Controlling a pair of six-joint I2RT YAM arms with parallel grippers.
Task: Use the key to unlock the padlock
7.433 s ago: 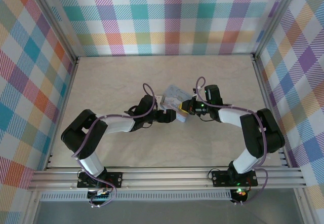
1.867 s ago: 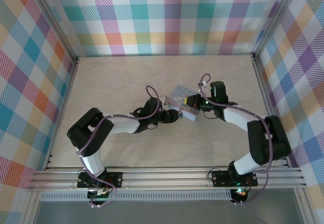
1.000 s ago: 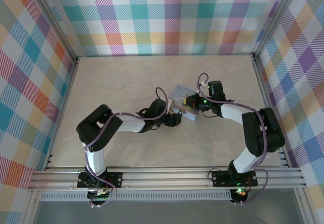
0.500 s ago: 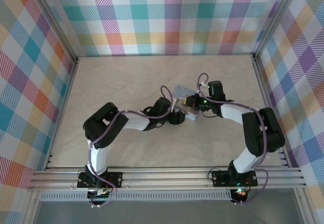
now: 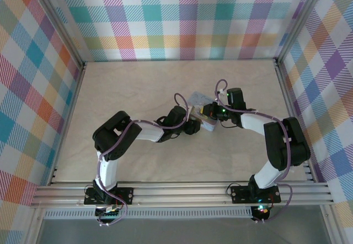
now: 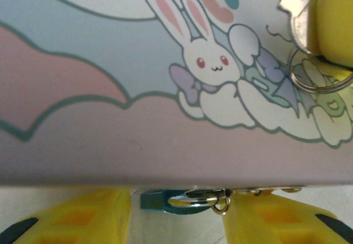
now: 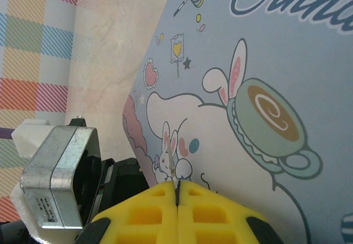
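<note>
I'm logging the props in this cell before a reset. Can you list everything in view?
tin: one, pale blue and pink with a cartoon rabbit on the lid, mid-table
padlock: one, teal with a silver shackle, at the tin's edge, between the fingers of the left pincer
key: one, silver, over the tin lid, pinched in the right pincer
table: one, cream marbled
walls: three, multicolour plaid, at left, back and right
base rail: one, silver, near edge
left arm: one, black and white, reaching to the tin
right arm: one, black and white, reaching to the tin
left pincer: one, yellow fingers, apart
right pincer: one, yellow fingers, shut on the key
</note>
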